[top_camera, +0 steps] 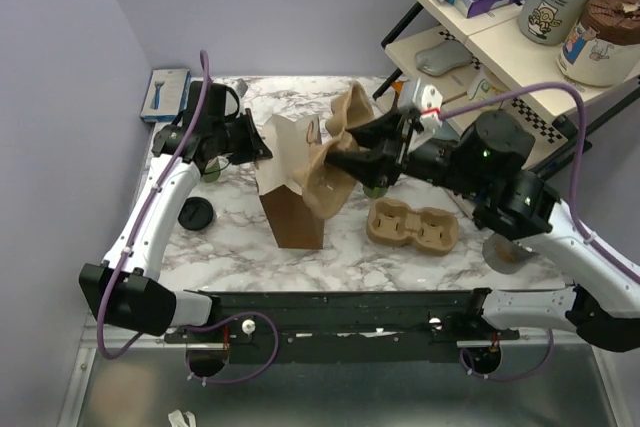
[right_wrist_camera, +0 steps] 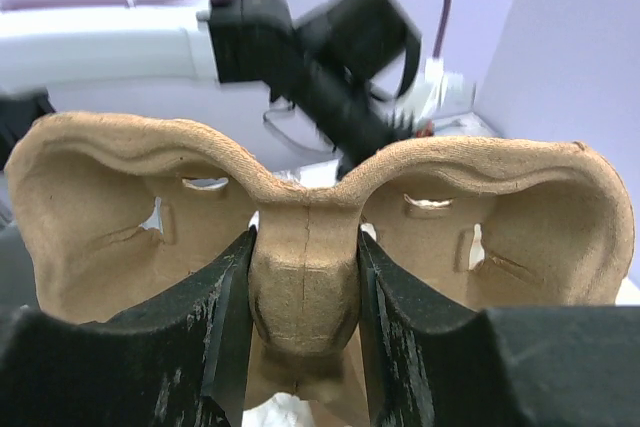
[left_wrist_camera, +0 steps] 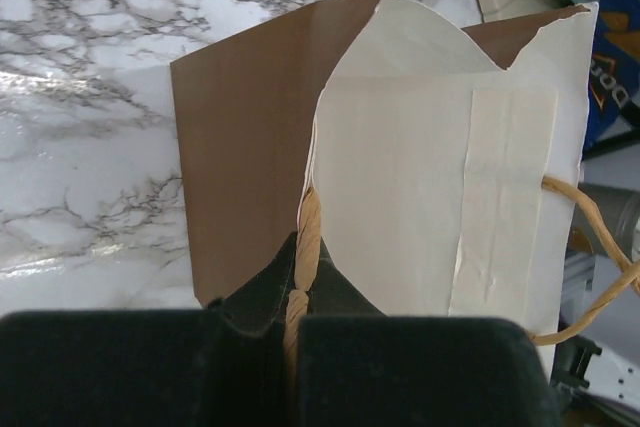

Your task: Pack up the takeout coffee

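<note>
A brown paper bag stands upright mid-table with its mouth open. My left gripper is shut on the bag's twisted paper handle at its left rim; in the left wrist view the gripper pinches the cord. My right gripper is shut on the middle ridge of a brown pulp cup tray and holds it tilted over the bag's mouth; it shows in the right wrist view. A round black lid sits left of the bag; I cannot tell if a cup is under it. Green cup parts peek from under the arms.
A second pulp tray lies flat right of the bag. A grey round container stands under the right arm. A blue box sits at the back left. A shelf with boxes and tubs stands at the back right.
</note>
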`<action>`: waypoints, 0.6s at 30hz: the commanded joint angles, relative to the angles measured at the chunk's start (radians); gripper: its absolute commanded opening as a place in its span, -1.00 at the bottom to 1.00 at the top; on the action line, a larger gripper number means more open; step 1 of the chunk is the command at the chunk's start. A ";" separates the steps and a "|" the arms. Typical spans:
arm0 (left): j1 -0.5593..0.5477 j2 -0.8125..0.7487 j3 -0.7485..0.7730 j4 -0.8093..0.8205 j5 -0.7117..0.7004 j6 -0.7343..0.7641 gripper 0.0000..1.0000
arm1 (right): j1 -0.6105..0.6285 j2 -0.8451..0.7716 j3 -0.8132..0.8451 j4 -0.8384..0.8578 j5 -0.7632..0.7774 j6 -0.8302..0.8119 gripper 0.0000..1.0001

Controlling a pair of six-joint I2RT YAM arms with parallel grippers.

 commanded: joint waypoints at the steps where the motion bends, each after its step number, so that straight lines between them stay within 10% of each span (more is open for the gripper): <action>1: -0.014 0.057 0.067 -0.028 0.081 0.081 -0.97 | -0.107 0.140 0.172 -0.041 -0.301 -0.035 -0.25; 6: -0.017 0.111 0.130 -0.070 0.087 0.114 -0.71 | -0.165 0.292 0.350 -0.131 -0.470 -0.037 -0.26; 13: -0.024 0.109 0.178 -0.094 0.092 0.139 0.30 | -0.208 0.424 0.476 -0.182 -0.594 0.011 -0.28; 18: -0.024 0.036 0.156 -0.104 0.019 0.121 0.63 | -0.250 0.486 0.534 -0.245 -0.689 0.052 -0.28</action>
